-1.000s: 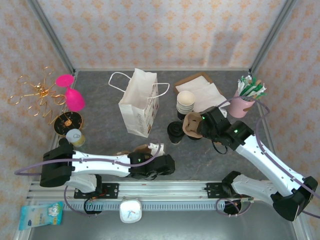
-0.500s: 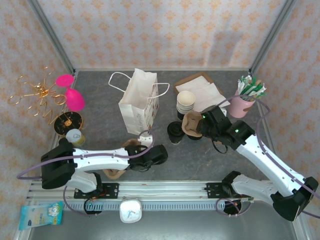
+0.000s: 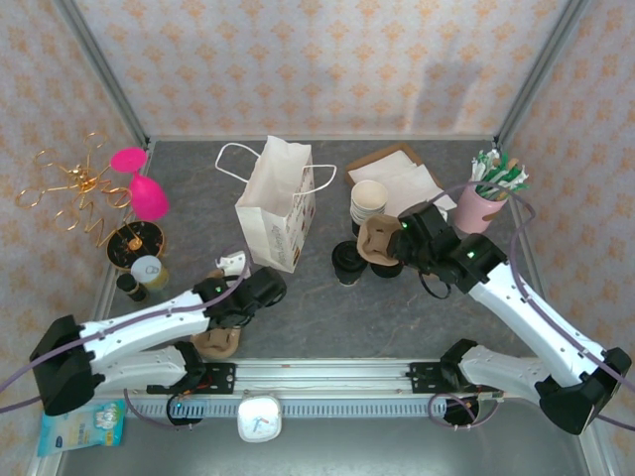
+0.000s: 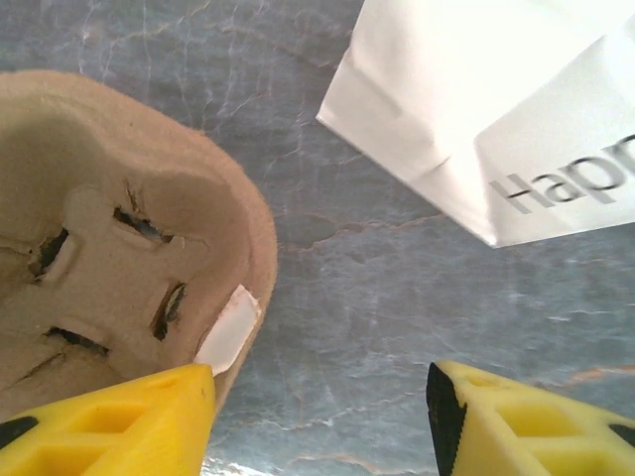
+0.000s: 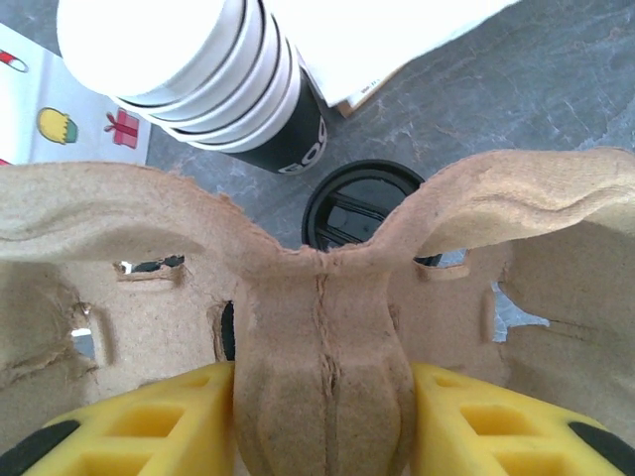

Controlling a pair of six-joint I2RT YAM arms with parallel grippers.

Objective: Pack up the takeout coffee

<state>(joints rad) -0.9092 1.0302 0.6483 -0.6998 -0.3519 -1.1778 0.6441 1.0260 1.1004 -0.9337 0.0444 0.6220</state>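
The takeout coffee (image 3: 347, 260), a small cup with a black lid (image 5: 365, 203), stands on the grey table right of the white paper bag (image 3: 278, 213). My right gripper (image 3: 389, 245) is shut on the centre ridge of a brown cardboard cup carrier (image 5: 319, 327), held just right of and above the coffee. Down by the bag's near left corner (image 4: 476, 129), my left gripper (image 3: 236, 278) is open with bare table between its yellow fingers (image 4: 129, 426). A second cardboard carrier (image 4: 109, 238) lies to its left.
A stack of lidless white cups (image 3: 368, 203) and napkins (image 3: 402, 178) sit behind the coffee. A pink cup of sachets (image 3: 483, 203) is at the right. A gold wire stand (image 3: 84, 193), pink objects (image 3: 147, 196) and a small jar (image 3: 149, 270) crowd the left.
My left gripper has swung left from the front centre to the bag's near corner, and a cardboard carrier now lies uncovered by the front edge. The right gripper shifted slightly back with its carrier.
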